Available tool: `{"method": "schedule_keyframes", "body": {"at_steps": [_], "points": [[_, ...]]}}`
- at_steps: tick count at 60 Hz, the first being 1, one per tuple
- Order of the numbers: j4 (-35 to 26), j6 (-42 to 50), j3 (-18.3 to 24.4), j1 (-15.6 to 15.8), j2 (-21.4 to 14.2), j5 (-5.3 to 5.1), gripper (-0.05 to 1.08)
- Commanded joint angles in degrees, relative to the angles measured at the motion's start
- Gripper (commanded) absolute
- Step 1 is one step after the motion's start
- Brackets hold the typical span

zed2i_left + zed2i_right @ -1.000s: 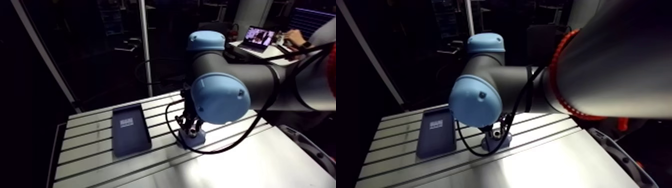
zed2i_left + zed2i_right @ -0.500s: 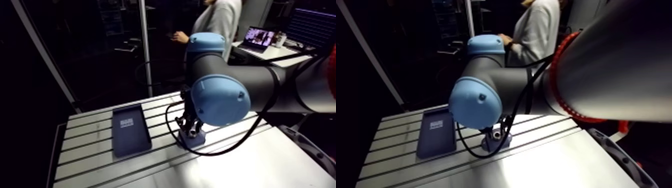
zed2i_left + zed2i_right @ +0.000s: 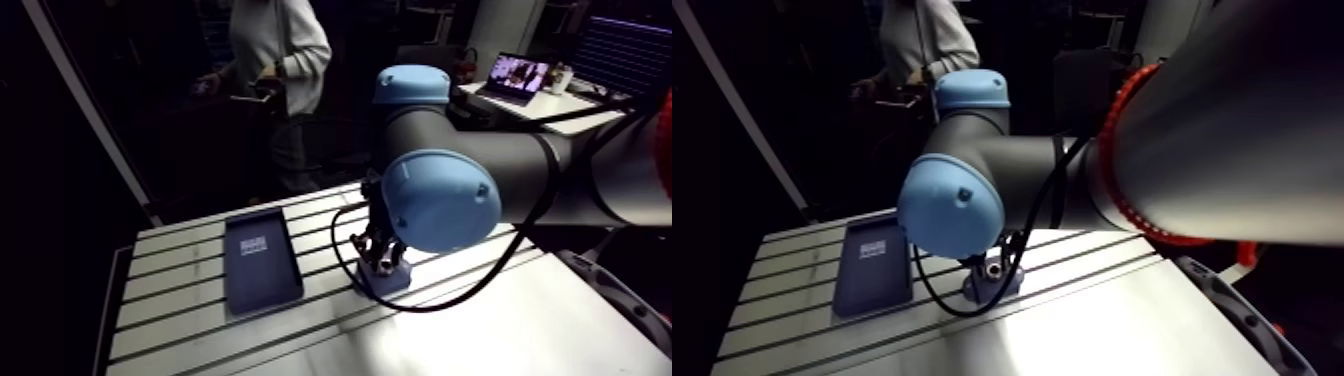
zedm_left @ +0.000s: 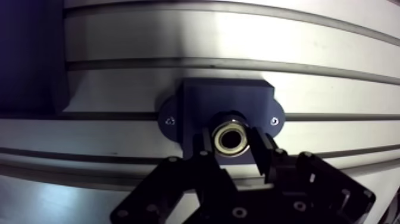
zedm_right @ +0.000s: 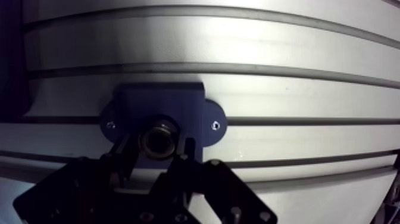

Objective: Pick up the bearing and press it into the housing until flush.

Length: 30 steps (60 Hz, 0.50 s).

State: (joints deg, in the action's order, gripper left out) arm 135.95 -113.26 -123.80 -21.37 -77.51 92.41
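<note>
The claw is clamped on the bearing, at the bore of the housing; it should push straight down, untilted, until flush.

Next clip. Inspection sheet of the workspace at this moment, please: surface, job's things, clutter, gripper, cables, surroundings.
Surface: slotted aluminium table.
Job's things: dark blue housing sits on the table; bearing is at its bore; whether it is flush cannot be told.
Clutter: dark tray lies beside the housing, apart from it.
Gripper: gripper shut on the bearing, one finger on each side.
Cables: a black cable runs along the arm and loops down by the gripper.
Surroundings: a person stands beyond the table's far edge.
</note>
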Motion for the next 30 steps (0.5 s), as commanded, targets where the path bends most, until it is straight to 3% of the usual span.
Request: {"method": "schedule_keyframes", "body": {"at_steps": [1, 30], "points": [[0.1, 0.0, 0.0, 0.0, 0.0, 0.0, 0.62], [0.1, 0.1, -0.1, 0.0, 0.0, 0.0, 0.62]]}}
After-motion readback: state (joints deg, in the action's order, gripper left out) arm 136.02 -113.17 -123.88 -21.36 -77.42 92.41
